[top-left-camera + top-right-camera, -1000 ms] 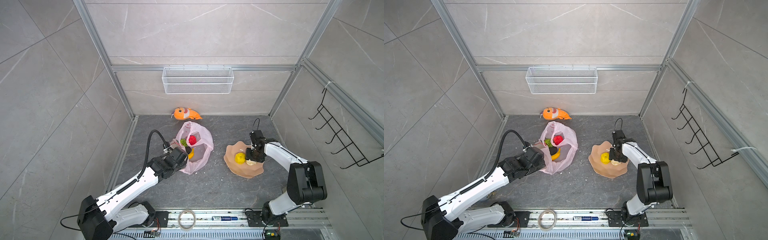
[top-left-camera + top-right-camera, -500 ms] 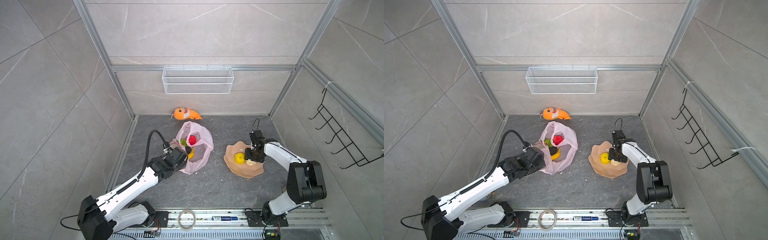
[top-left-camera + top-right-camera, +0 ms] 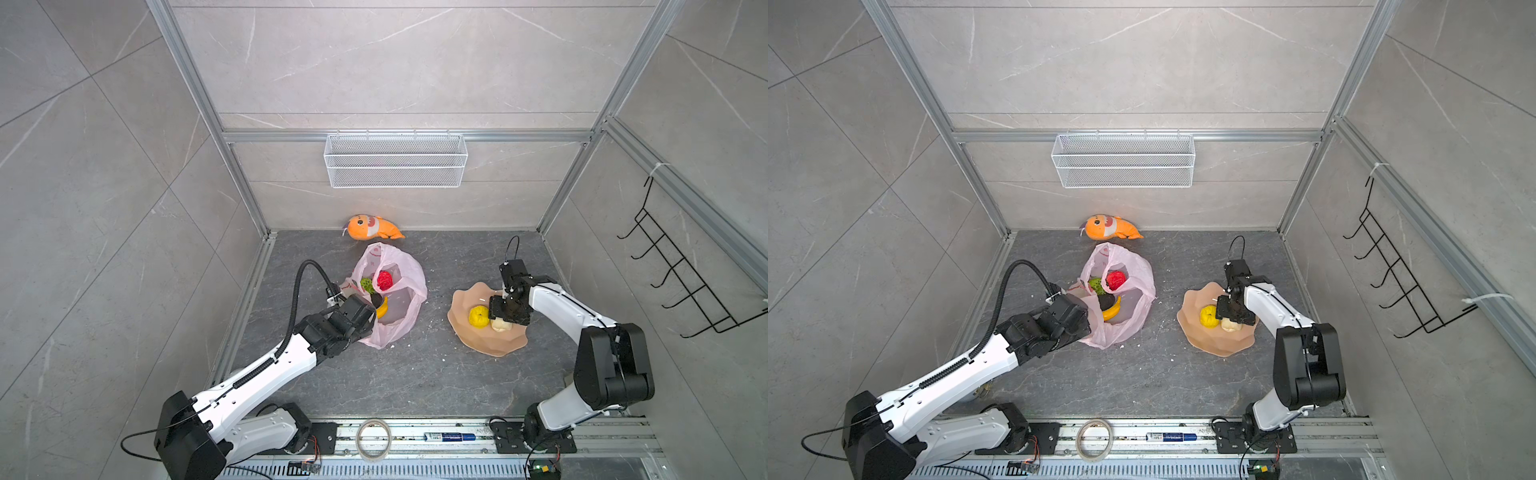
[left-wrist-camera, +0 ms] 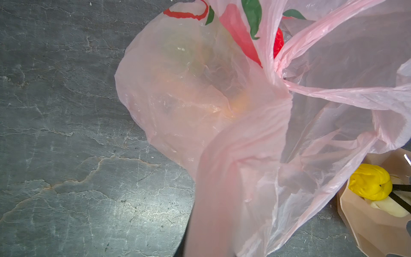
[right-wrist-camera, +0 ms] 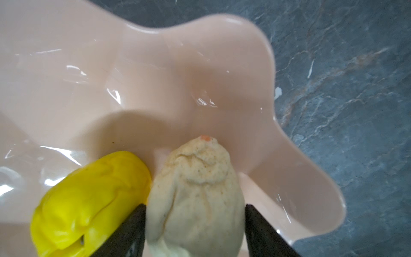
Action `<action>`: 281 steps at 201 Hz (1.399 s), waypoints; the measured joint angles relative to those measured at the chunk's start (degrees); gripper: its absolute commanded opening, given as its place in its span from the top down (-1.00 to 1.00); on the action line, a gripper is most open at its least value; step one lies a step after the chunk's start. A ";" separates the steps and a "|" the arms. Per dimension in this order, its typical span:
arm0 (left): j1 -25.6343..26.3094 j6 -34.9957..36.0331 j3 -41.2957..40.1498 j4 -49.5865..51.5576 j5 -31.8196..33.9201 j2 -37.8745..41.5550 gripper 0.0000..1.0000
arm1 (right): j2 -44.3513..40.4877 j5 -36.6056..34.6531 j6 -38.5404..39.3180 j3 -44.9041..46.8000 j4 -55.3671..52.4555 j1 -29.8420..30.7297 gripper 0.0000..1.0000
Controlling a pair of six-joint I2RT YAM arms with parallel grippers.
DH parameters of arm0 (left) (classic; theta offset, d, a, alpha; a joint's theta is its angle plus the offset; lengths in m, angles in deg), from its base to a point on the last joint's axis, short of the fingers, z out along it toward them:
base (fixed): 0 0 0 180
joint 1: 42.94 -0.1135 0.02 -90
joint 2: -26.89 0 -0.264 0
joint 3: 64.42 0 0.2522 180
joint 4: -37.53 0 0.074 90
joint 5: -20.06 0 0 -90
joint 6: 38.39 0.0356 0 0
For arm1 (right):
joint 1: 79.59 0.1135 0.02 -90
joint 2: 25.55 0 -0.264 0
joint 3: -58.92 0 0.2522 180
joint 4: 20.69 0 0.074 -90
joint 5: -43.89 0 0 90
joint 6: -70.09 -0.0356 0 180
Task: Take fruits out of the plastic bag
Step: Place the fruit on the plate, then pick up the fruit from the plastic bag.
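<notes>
The pink plastic bag [image 3: 405, 286] [image 3: 1136, 291] [image 4: 200, 89] lies open left of centre. Inside it show a red fruit [image 3: 385, 280], a bumpy green ball [image 3: 366, 284], a dark avocado [image 3: 1106, 301] and a banana [image 3: 382, 308]. My left gripper [image 3: 368, 305] is shut on the bag's near edge, and pink film hides its jaws in the left wrist view. A yellow fruit [image 3: 478, 316] [image 5: 89, 204] and a beige fruit [image 3: 501, 325] [image 5: 195, 189] rest on the peach plate [image 3: 465, 299] [image 5: 155, 66]. My right gripper [image 3: 500, 320] [image 5: 195, 207] stands open around the beige fruit.
An orange plush shark [image 3: 372, 227] lies by the back wall under a white wire basket [image 3: 395, 160]. A black hook rack [image 3: 681, 274] hangs on the right wall. A tape roll [image 3: 374, 439] and a pen [image 3: 449, 436] sit on the front rail.
The right gripper's jaws have widened around the beige fruit on the plate. The left arm and the bag have not moved.
</notes>
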 measured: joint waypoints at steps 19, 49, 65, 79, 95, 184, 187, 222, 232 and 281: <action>0.00 0.00 0.00 0.00 0.00 0.00 1.00 | -1.53 0.20 0.00 -0.83 -0.55 0.00 -0.43; 0.00 0.00 0.00 0.00 0.00 0.00 1.00 | -3.02 0.42 0.02 -1.68 -1.36 0.00 -0.43; 0.00 0.00 0.00 0.00 0.00 0.00 1.00 | -3.61 0.57 0.02 -1.95 -2.08 0.00 -0.42; 0.00 0.00 0.00 0.07 0.00 0.02 1.00 | -4.74 1.07 0.22 -2.25 -2.84 0.00 -0.42; 0.00 -0.04 -0.02 0.57 0.00 0.28 1.00 | -7.23 2.10 0.28 -3.06 -3.89 0.09 -0.41; 0.00 -2.03 -6.97 3.23 -1.55 3.56 1.00 | -13.77 6.56 -3.32 -17.31 -2.03 28.35 -0.27; 0.00 -2.10 -7.32 3.37 -1.64 3.65 1.00 | -13.31 6.69 -3.56 -17.49 -1.44 29.49 -0.27; 0.00 -2.73 -9.51 3.98 -2.93 4.94 1.00 | -3.85 7.52 -6.43 -20.94 3.52 40.30 -0.22; 0.00 -2.86 -9.62 4.13 -3.02 5.22 1.00 | -0.24 7.52 -6.93 -22.82 4.42 42.38 -0.19; 0.00 -3.54 -9.62 5.09 -2.95 7.65 1.00 | 13.90 7.91 -9.42 -32.59 8.44 45.86 -0.01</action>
